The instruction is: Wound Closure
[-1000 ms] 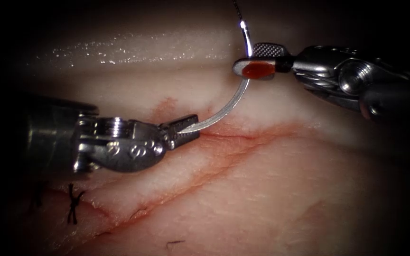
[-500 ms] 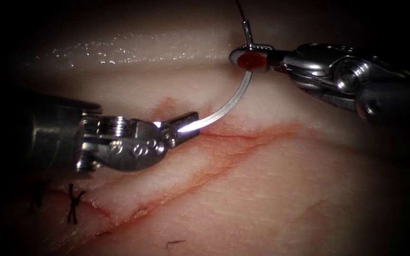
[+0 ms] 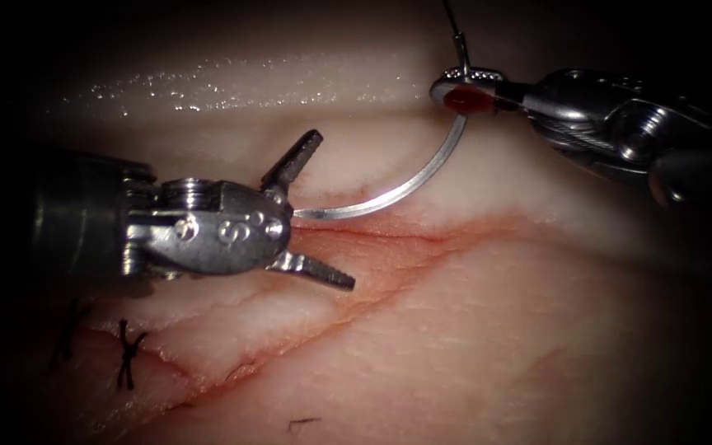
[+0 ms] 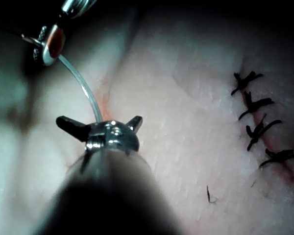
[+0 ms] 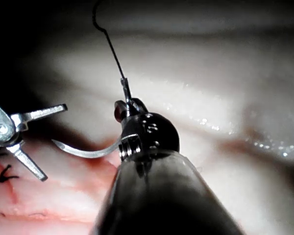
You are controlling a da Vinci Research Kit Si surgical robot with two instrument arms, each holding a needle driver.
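The left tool (image 3: 311, 210) sits at nine o'clock with its two jaws spread wide, one pointing up toward one o'clock and one down toward four o'clock. It holds nothing. Half a second ago those jaws were pinched on the needle's sharp end; now they have let go.

The right tool (image 3: 465, 89), up at one o'clock, is squeezed tight on the needle (image 3: 409, 183) near its back end, where the thread (image 3: 453, 21) joins on and runs up toward twelve o'clock. The needle curves down toward the left tool, and its tip hangs free between the open jaws, just above the cut (image 3: 422, 235), not in the tissue (image 3: 471, 330). Dark stitches (image 3: 128, 354) sit at seven o'clock.
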